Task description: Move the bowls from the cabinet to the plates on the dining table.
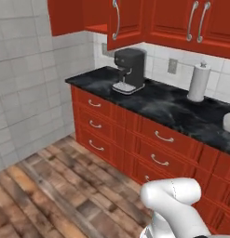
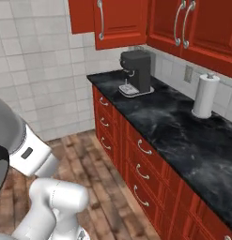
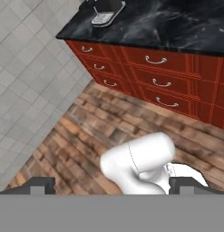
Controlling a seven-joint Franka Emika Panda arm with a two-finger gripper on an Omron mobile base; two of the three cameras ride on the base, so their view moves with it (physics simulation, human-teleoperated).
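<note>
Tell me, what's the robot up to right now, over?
Gripper open, holding nothing. Facing the black counter with coffee machine; red cabinet doors open above. Nothing blocking.

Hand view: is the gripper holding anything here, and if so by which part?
Nothing is held. The gripper is open, its fingertips wide apart with no bowl between them, above the wooden floor.

A glossy white, rounded arm (image 2: pixel 56 201) with dark grey joints and seams.
</note>
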